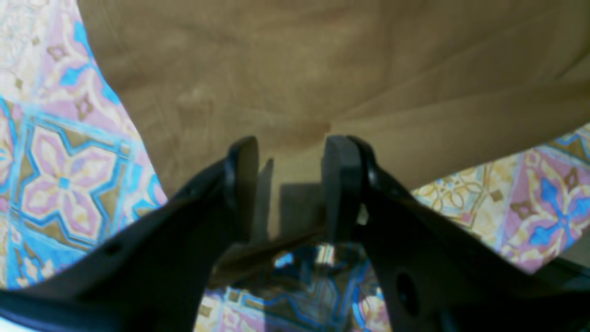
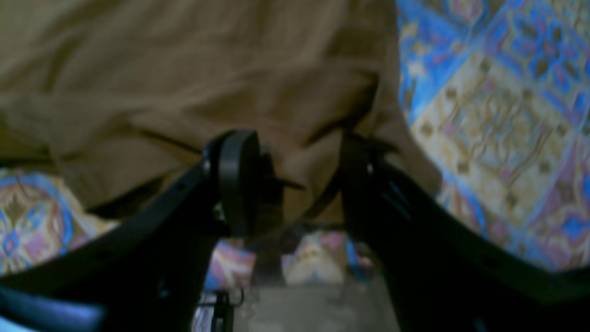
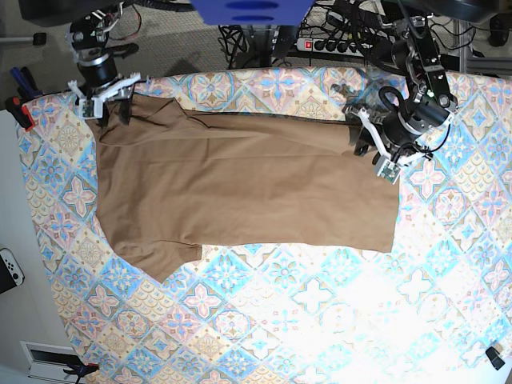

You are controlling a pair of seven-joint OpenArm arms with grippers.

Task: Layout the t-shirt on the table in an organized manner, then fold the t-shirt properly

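The tan-brown t-shirt lies spread flat across the back half of the table, with one sleeve pointing toward the front left. My left gripper sits at the shirt's back right corner. In the left wrist view its jaws stand apart, well above the shirt's edge and the table. My right gripper is at the back left corner. Its jaws are also apart, with a bunched fold of the shirt between them above the table.
Beyond the table's back edge are a power strip with cables and a blue part. A red clamp grips the left edge. A small black object lies at the front right corner. Patterned cloth shows bare in front of the shirt.
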